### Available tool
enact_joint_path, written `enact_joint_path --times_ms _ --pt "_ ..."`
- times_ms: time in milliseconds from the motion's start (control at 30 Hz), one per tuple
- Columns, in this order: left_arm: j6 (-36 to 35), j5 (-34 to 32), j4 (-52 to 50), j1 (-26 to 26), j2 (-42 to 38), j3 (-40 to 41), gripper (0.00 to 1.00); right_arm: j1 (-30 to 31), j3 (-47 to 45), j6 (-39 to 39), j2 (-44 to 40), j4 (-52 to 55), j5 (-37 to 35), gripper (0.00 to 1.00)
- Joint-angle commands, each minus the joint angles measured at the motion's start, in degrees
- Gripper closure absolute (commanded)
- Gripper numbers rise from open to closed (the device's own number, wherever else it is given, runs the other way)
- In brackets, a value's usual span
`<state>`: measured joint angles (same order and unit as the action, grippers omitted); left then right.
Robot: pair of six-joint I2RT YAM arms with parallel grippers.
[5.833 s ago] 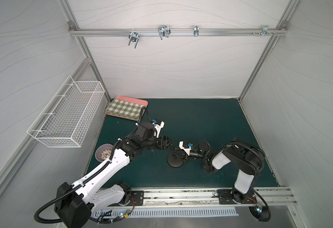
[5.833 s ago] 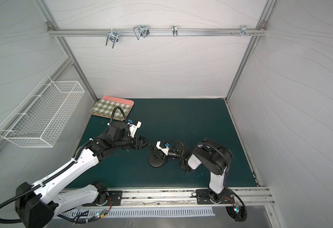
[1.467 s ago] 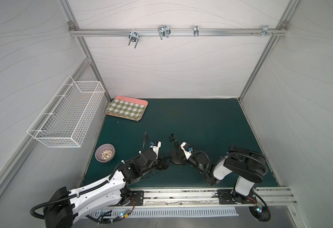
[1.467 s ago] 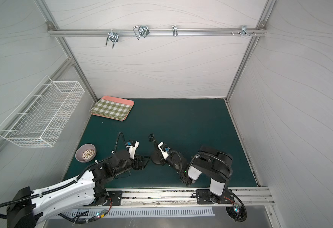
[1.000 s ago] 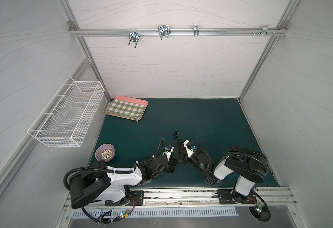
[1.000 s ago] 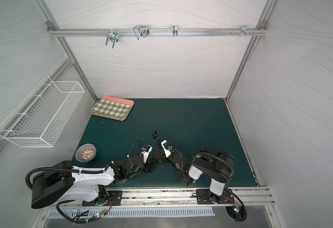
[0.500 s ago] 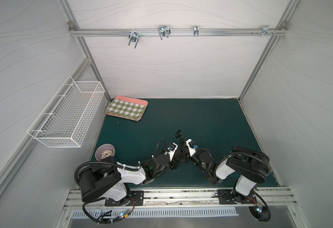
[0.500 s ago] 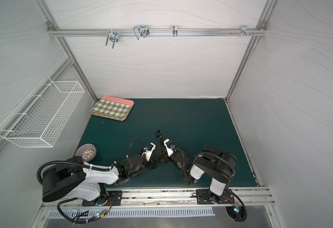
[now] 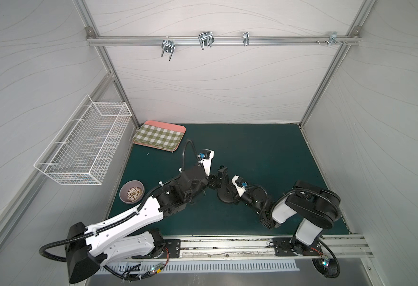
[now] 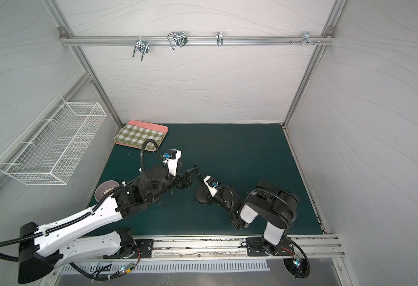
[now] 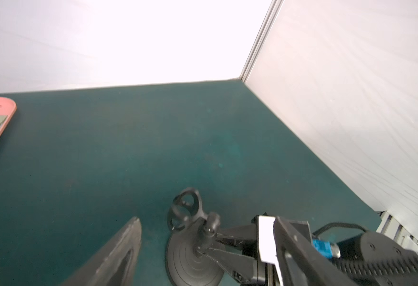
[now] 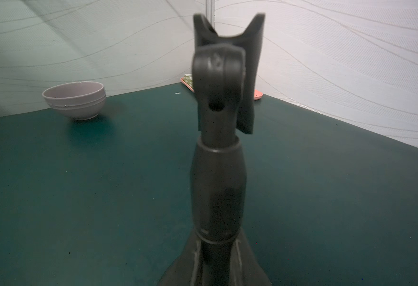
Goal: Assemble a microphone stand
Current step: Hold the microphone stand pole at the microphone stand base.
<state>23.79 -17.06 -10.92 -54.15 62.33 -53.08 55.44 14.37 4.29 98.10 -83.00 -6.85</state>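
Observation:
The black microphone stand rests on the green mat, its disc base [image 9: 224, 197] [image 11: 190, 260] flat and its rod [image 12: 217, 173] rising from the middle to the U-shaped clip [image 9: 222, 170] [image 11: 185, 210] [image 12: 227, 49]. My right gripper [image 9: 228, 192] [image 11: 204, 247] [image 12: 217, 250] is shut on the rod just above the base. My left gripper [image 9: 214, 182] [image 10: 188, 178] [image 11: 206, 220] hovers open close beside the stand on its left. Its fingers [image 11: 121, 250] are spread wide and touch nothing. In the left wrist view the stand shows between them.
A grey bowl [image 9: 131, 194] [image 12: 75, 99] with bits in it sits at the mat's left edge. A checked tray [image 9: 159, 136] lies at the back left. A white wire basket [image 9: 84, 143] hangs on the left wall, and hooks [image 9: 204, 40] hang from the back rail.
The left arm has risen from a low fold by the front rail. Its gripper stays beside the stand, jaws a little wider. The right gripper keeps its hold on the rod.

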Motion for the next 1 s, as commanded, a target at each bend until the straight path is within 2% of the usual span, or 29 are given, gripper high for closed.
enact_joint_path --times_ms 0,167,333,533,800,967 --pt "11.65 1.6 -17.32 0.69 6.16 -9.45 0.2 -0.42 -1.63 2.98 0.29 3.48 3.42 0.82" --pt "18.82 3.94 -28.41 0.87 14.79 -20.41 0.26 -0.71 -1.63 3.34 0.47 3.47 4.3 0.82" --pt "24.77 4.1 -33.36 0.98 18.13 -23.12 0.3 -1.04 -1.63 3.44 0.73 3.59 5.21 0.83" --pt "33.27 4.74 -35.74 0.96 18.33 -23.82 0.35 -1.72 -1.97 3.66 0.77 3.57 5.84 0.82" --pt "36.58 4.71 -35.35 0.92 23.89 -28.34 0.35 -2.09 -1.98 4.05 0.86 3.53 6.98 0.82" --pt "37.52 5.37 -36.27 0.97 27.32 -31.13 0.39 -2.17 -1.98 4.23 1.03 3.49 6.87 0.83"
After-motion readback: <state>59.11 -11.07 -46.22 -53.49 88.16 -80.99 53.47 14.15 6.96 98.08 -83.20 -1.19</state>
